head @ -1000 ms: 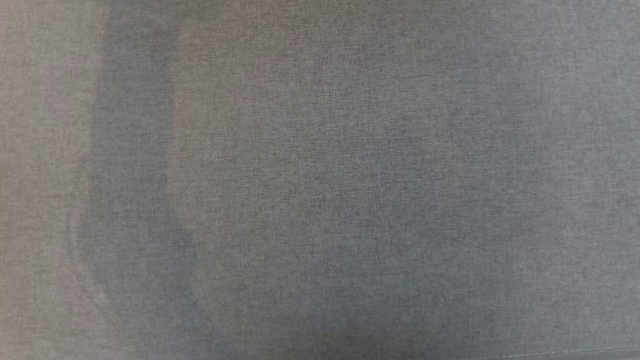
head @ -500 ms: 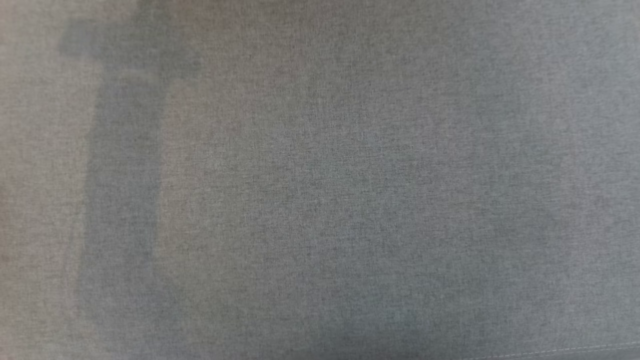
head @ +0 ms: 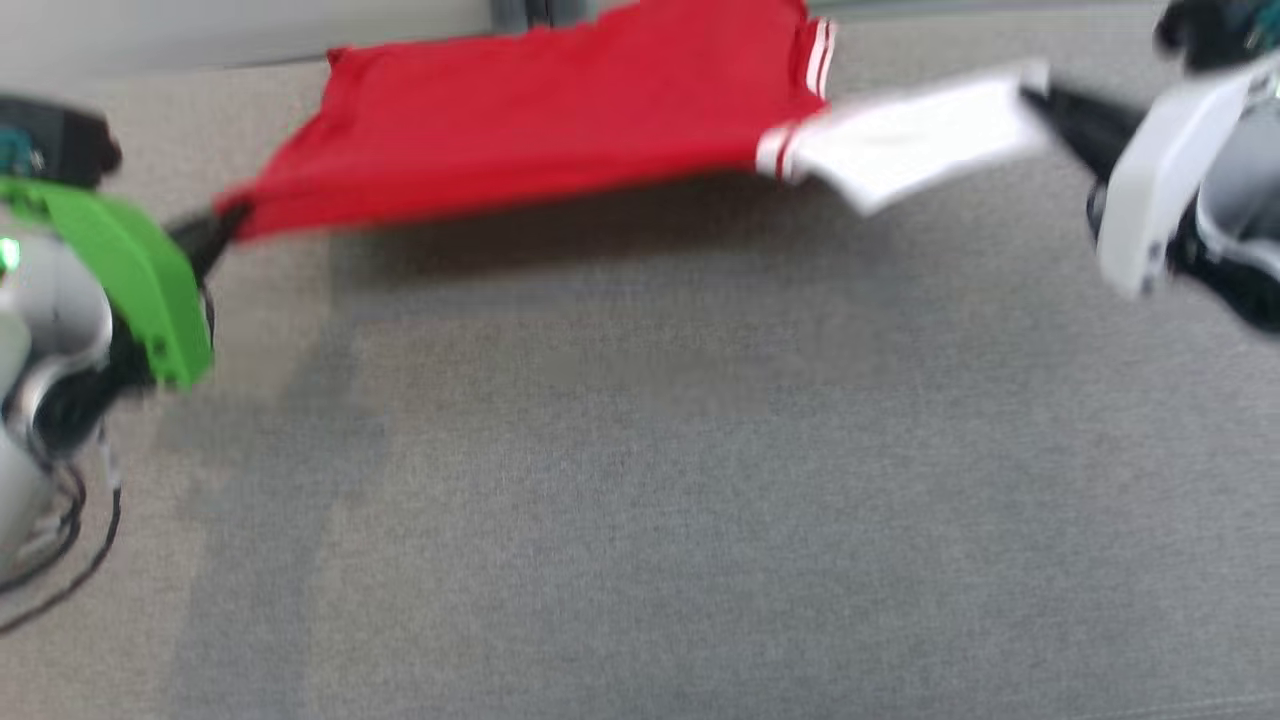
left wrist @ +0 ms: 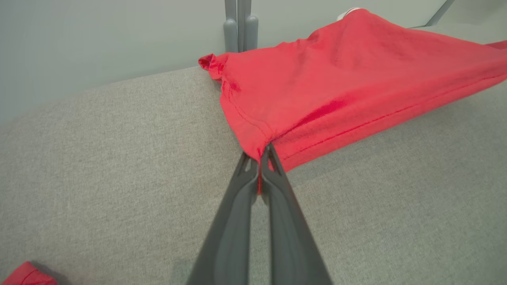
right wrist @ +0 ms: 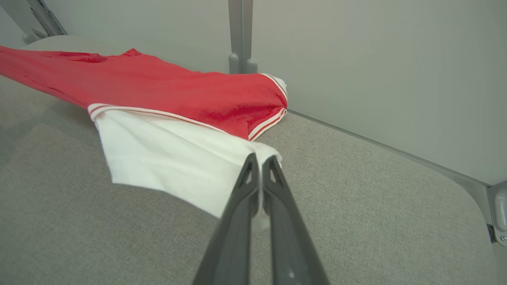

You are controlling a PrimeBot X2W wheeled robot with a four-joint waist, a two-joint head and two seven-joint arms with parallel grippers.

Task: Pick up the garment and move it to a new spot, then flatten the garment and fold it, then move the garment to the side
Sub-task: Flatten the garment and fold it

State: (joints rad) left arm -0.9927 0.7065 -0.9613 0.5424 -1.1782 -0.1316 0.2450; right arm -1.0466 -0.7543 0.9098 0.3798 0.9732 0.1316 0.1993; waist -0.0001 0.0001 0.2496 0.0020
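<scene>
Garment: we are holding a red garment (head: 540,120) with a white sleeve (head: 910,135) stretched between our two grippers, along the far edge of the grey surface (head: 640,500) and close to the wall (right wrist: 356,59).
Lift: its near side is hanging clear of the surface and casting a shadow below. Its far side is resting on the surface.
Left gripper (head: 215,232): we are pinching a corner of the red hem (left wrist: 253,130), fingers pressed together with only cloth between them.
Right gripper (head: 1045,100): we are clamping the outer edge of the white sleeve, fingers closed just as tightly.
Weight: we are judging it light, since thin fingertips are carrying its near side.
Stiffness: it is soft and limp, sagging and wrinkling wherever we are not pulling it taut.
Slip: the knit is looking grippy rather than slick, yet so thin a pinch could pull free under a hard tug.
Fragility: nothing here is breaking, though overstretching could distort the sleeve.
Where to hold: we are favouring hems, seams and corners, where the cloth is doubled and gives the fingers more to bite.
For flattening: we are expecting matching corners to spread it more evenly than a hem and a sleeve.
</scene>
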